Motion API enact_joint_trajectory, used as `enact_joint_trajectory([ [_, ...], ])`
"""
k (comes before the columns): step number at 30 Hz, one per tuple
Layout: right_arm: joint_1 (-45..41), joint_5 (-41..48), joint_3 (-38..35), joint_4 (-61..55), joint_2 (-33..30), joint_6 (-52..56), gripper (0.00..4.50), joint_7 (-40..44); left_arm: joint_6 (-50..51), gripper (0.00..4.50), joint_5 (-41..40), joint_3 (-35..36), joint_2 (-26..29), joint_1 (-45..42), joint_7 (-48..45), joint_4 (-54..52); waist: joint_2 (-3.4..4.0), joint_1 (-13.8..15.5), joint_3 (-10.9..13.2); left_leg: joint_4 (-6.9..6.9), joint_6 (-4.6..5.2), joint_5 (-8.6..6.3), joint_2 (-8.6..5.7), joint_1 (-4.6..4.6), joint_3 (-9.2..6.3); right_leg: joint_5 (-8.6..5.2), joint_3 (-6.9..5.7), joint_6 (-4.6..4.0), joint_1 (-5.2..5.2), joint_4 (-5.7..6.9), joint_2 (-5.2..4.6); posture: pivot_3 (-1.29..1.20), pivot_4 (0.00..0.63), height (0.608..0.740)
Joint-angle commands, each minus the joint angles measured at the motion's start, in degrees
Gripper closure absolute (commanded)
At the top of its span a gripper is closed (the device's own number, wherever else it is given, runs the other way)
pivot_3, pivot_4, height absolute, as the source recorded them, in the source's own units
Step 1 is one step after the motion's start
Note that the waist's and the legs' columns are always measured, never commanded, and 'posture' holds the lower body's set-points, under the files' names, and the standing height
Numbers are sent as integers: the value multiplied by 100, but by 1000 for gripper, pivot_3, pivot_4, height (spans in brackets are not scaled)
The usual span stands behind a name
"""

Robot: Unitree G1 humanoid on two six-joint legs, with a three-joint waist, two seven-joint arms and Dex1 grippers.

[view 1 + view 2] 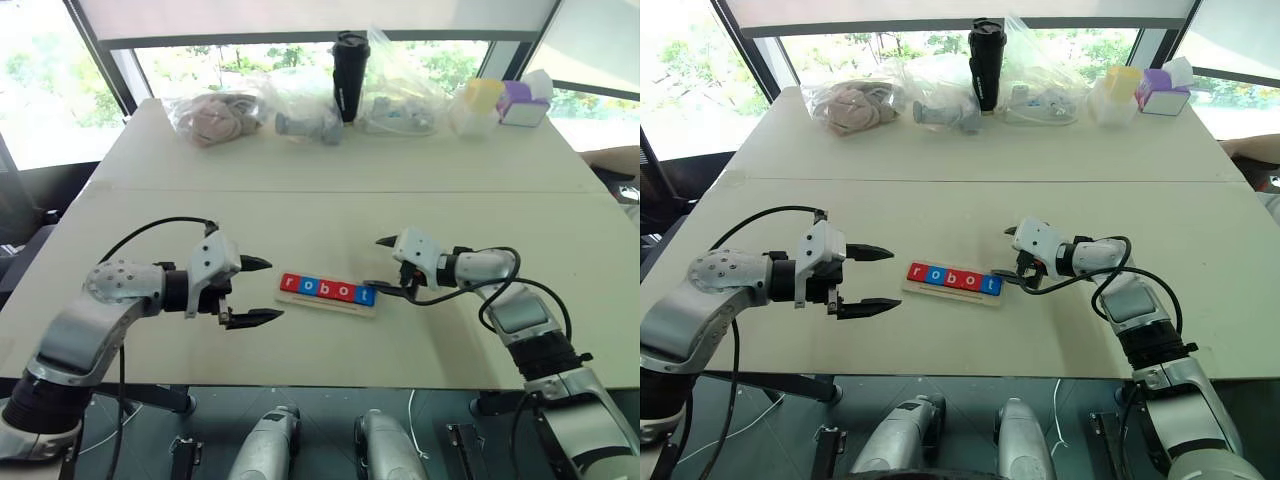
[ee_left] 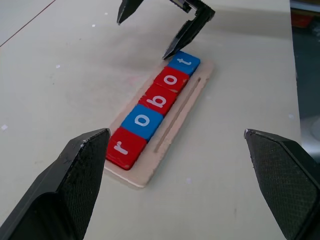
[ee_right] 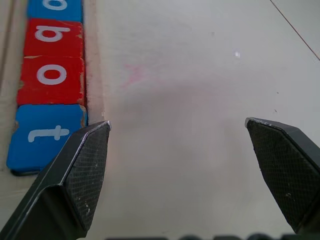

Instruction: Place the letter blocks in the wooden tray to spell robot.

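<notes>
Black fingers of the left gripper (image 1: pixel 252 291) spread wide, holding nothing, hovering just left of the wooden tray (image 1: pixel 330 301) and aimed right along its length. Black fingers of the right gripper (image 1: pixel 382 264) likewise spread wide and empty, aimed left, lower fingertip (image 2: pixel 175 47) close beside the tray's right end near the blue t block (image 2: pixel 183 62); cannot tell whether touching.

Between the two grippers, on the near half of the pale table (image 1: pixel 300 215): wooden tray lying lengthwise left to right, slightly angled. Five letter blocks (image 1: pixel 328 289) packed edge to edge in a row on it, reading r, o, b, o, t from left to right: red r (image 2: pixel 126 147), blue o (image 2: pixel 142 121), red b (image 2: pixel 158 99), red o (image 2: pixel 172 79), blue t. Narrow groove running along the tray's near edge beside the row.

Farther out, along the far edge of the table: clear plastic bags (image 1: pixel 215 115) of assorted items, black tumbler (image 1: pixel 350 75) standing upright among them, yellow-lidded container (image 1: pixel 478 104) and purple box (image 1: pixel 522 102) toward the far right. Windows beyond the table.
</notes>
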Motion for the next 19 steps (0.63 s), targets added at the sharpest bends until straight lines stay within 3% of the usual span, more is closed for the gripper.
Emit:
enact_joint_trajectory([
  [1, 15, 95, -55, -264, -34, 5, 28, 73, -56, 0, -15, 70, 26, -5, 9, -96, 0, -6, 0, 0, 0, 0, 0, 0, 0, 0, 0, 1, 0, 1, 0, 0, 150, 740],
  [6, -204, 30, -395, -81, -71, -79, 28, -357, -88, 0, 1, 112, 9, -28, 43, -13, 0, -3, 0, 0, 0, 0, 1, 1, 0, 0, 0, 0, 0, 4, 0, 0, 150, 740],
  [10, -15, 429, -872, -589, -301, 460, 28, -383, -43, 0, -103, 343, -13, 33, 137, 99, 0, 21, 0, 0, 0, 0, 0, 1, 0, 0, 0, 0, -1, 4, 0, 0, 150, 740],
  [13, 488, 1007, -1240, -1487, -505, 1362, 28, -249, -75, 0, -100, 511, 99, 254, 99, 114, -1, 26, 0, -3, 0, -1, 0, 1, -1, 0, 1, 0, 0, 4, -4, 0, 150, 740],
  [19, 2624, 3154, -2424, -4339, -1187, 4132, 28, -109, 116, 0, -305, 1204, 345, 1222, 103, 81, 1, 32, 0, -16, 4, -8, 2, -2, -3, -12, 3, -13, -8, 4, -11, 0, 150, 740],
])
